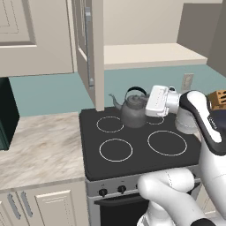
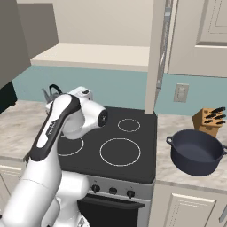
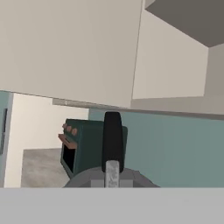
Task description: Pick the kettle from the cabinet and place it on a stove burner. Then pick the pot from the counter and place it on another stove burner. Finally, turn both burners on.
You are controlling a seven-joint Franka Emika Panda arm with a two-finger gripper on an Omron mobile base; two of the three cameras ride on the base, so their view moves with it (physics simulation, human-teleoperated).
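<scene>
The dark grey kettle (image 1: pixel 132 112) stands low over the back of the black cooktop (image 1: pixel 139 155), between the rear left burner ring (image 1: pixel 110 124) and the rear right one; whether it rests on the glass I cannot tell. My gripper (image 1: pixel 145 99) reaches in from the right, shut on the kettle's arched black handle (image 3: pixel 112 138). That handle fills the middle of the hand view. The navy pot (image 2: pixel 196 152) sits on the counter (image 2: pixel 163 165) right of the stove. The cabinet shelf (image 1: pixel 150 55) above is bare, its door (image 1: pixel 90 48) open.
The open cabinet door hangs over the cooktop's rear left corner. A dark green appliance (image 1: pixel 6 112) stands at the far left of the counter (image 1: pixel 39 145). A knife block (image 2: pixel 209 119) sits behind the pot. Stove knobs (image 1: pixel 103 192) line the front panel.
</scene>
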